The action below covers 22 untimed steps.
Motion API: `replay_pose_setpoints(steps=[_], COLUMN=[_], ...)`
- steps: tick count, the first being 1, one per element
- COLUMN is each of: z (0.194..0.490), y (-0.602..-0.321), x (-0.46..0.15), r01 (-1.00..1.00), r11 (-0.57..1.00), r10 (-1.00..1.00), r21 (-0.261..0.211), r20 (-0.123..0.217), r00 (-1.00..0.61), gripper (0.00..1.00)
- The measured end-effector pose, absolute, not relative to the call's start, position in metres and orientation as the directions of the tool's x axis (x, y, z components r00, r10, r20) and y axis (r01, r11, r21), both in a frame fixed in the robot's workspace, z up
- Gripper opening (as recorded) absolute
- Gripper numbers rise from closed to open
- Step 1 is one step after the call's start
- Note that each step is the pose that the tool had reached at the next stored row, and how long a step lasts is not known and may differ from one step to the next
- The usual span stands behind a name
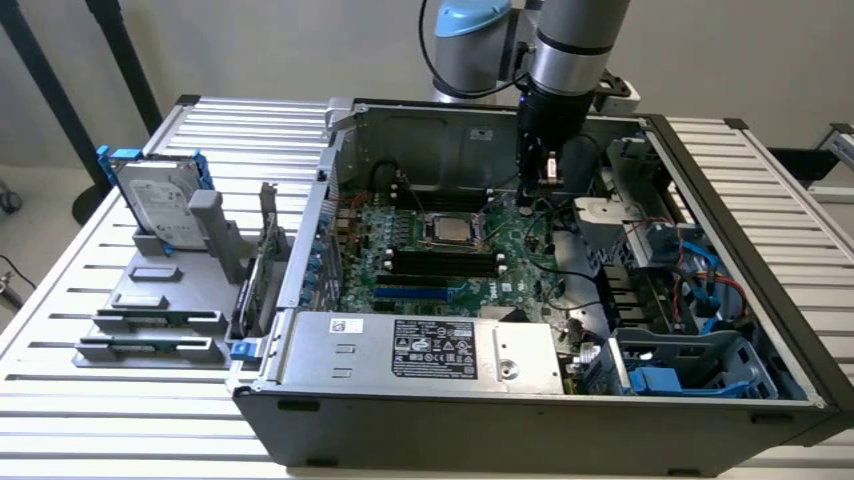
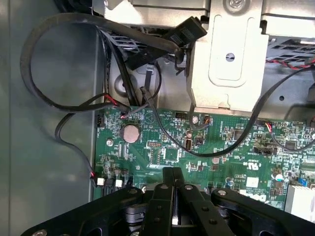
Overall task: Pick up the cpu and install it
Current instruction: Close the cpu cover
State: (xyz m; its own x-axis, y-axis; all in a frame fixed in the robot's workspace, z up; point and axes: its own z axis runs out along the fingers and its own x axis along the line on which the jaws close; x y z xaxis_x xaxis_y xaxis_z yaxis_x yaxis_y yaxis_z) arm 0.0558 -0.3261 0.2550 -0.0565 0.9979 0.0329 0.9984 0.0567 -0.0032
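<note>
Spots the cpu point(image 1: 447, 231) flat in the motherboard point(image 1: 363, 280) socket, centre of frame — likely light, stiff, slick-topped, delicate underneath; best gripped by opposite rim edges. Holds jaws closed, empty, just upper right of it.

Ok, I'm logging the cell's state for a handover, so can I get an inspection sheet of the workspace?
Surface: slatted metal table, open computer case on it.
Job's things: cpu appears seated in the socket on the motherboard, apart from the gripper.
Clutter: hard drive upright in a grey fixture, on the exterior view's left of the case.
Grippers: gripper shut, holding nothing, over the board inside the case.
Cables: black cables loop beside the board; red and blue ones at the exterior view's right.
Surroundings: pale wall, dark stand legs.
</note>
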Motion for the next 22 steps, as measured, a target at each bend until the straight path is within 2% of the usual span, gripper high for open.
replay_pose_setpoints(steps=[6,12,22], z=[0.2485,0.2484,0.2483], y=[-0.3273,-0.329,-0.3295], x=[0.0558,0.0555,0.0478], r01=[0.998,0.997,0.996], r11=[0.06,0.059,0.059], r10=[0.998,0.998,0.998], r21=[-0.014,-0.057,-0.062], r20=[0.033,0.033,0.009], r00=[-0.059,-0.058,-0.059], gripper=[0.11,0.11,0.11])
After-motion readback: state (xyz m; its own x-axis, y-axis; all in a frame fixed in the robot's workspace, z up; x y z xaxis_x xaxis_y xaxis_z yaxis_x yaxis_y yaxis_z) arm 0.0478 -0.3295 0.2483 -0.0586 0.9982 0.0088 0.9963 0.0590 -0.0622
